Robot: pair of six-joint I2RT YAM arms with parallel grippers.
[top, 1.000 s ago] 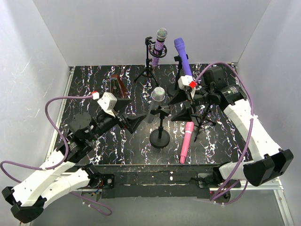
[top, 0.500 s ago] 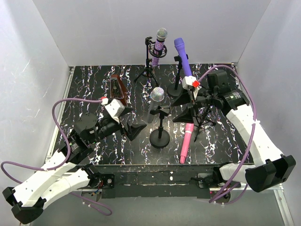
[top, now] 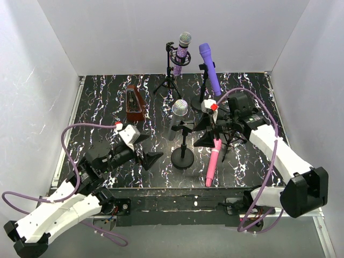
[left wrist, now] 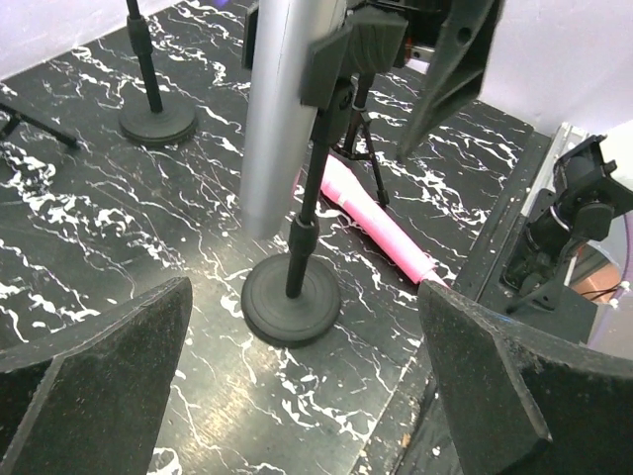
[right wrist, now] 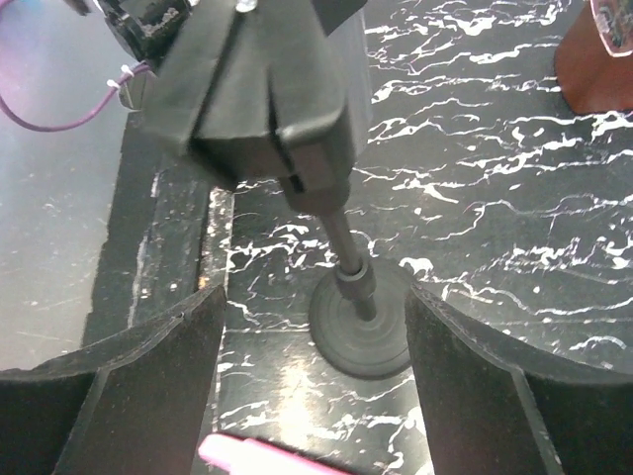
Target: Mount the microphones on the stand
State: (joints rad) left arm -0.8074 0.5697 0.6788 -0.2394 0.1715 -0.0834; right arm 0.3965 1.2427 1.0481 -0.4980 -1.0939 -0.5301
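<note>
The pink microphone (top: pixel 212 163) lies flat on the table, right of the round-based stand (top: pixel 183 158) that holds the silver-grey microphone (top: pixel 178 114) in its clip. At the back, the glittery purple microphone (top: pixel 184 47) and the violet microphone (top: pixel 209 68) each sit in a stand. My right gripper (top: pixel 207 131) hovers open over the pink microphone's upper end; its tip (right wrist: pixel 255 456) shows low between the fingers, untouched. My left gripper (top: pixel 148 153) stands open left of the round base (left wrist: pixel 292 306), empty. The pink microphone (left wrist: pixel 382 224) lies beyond that base.
A dark red wedge-shaped box (top: pixel 134 102) stands at the back left. A black tripod stand (top: pixel 232 137) stands just right of my right gripper. The table's near edge (top: pixel 177 189) runs close below the pink microphone.
My left arm has come down. My right gripper has come down and nearer, toward the pink microphone, with its jaws slightly narrower.
</note>
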